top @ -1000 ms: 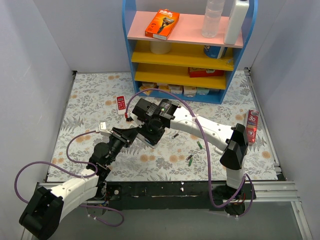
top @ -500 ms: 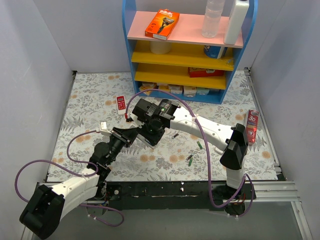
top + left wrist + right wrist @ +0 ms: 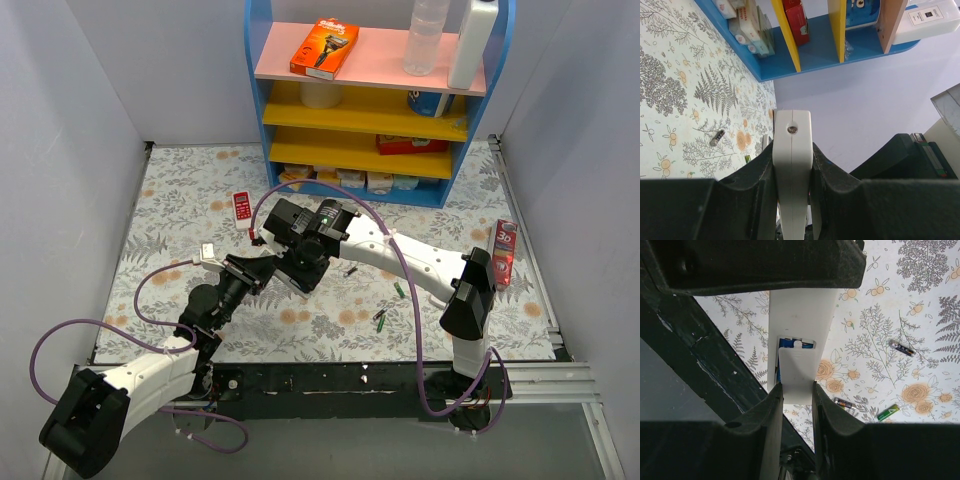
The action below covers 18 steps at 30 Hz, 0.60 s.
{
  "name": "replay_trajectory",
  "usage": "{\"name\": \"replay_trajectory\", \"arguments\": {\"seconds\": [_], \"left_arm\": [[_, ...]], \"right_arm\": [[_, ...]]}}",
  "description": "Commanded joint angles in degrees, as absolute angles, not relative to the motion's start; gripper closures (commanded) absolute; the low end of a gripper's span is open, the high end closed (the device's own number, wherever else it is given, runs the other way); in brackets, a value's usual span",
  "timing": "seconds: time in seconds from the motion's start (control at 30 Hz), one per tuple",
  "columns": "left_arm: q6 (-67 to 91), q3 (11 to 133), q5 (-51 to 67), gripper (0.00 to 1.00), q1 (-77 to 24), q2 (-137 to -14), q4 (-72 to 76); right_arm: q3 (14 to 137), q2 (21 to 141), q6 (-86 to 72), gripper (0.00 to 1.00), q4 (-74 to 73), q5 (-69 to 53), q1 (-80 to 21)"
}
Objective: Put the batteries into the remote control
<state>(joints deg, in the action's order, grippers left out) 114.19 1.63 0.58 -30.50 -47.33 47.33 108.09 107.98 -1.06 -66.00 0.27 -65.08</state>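
The white remote control (image 3: 792,165) stands edge-on between the jaws of my left gripper (image 3: 792,148), which is shut on it. In the right wrist view its plain back (image 3: 802,315) faces the camera, with blue batteries (image 3: 788,343) showing in the open compartment. My right gripper (image 3: 796,387) is shut on the white battery cover (image 3: 797,367), which lies over most of the compartment. In the top view both grippers meet over the table's middle, left (image 3: 258,270) and right (image 3: 302,262). Loose batteries lie on the mat: a dark one (image 3: 351,270), a green one (image 3: 399,289), a pair (image 3: 380,318).
A blue shelf unit (image 3: 257,90) with boxes and bottles stands at the back. A short red-and-white remote (image 3: 241,205) lies left of it. A red box lies at the right edge. The dark table front (image 3: 700,370) runs just below the grippers.
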Motion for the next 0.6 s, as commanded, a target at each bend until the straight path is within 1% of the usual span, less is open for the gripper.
{"name": "replay_trajectory", "arguments": {"seconds": [0.0, 0.33, 0.5, 0.57], "left_arm": [[150.4, -2.5, 1.4, 1.0, -30.7, -46.8, 52.0], [148.3, -2.2, 1.1, 1.0, -30.7, -46.7, 51.4], [143.4, -2.0, 0.8, 1.0, -30.8, -46.6, 49.6], [140.9, -1.8, -1.4, 1.0, -30.7, -46.8, 46.8]], "right_arm": [[110.5, 107.7, -1.5, 0.82, -64.3, -1.1, -66.2], [111.5, 107.7, -1.8, 0.8, -64.5, -0.3, -66.3], [109.6, 105.2, -2.6, 0.81, -62.1, 5.0, -66.3], [107.7, 104.0, -2.9, 0.82, -61.2, 7.2, -66.3]]}}
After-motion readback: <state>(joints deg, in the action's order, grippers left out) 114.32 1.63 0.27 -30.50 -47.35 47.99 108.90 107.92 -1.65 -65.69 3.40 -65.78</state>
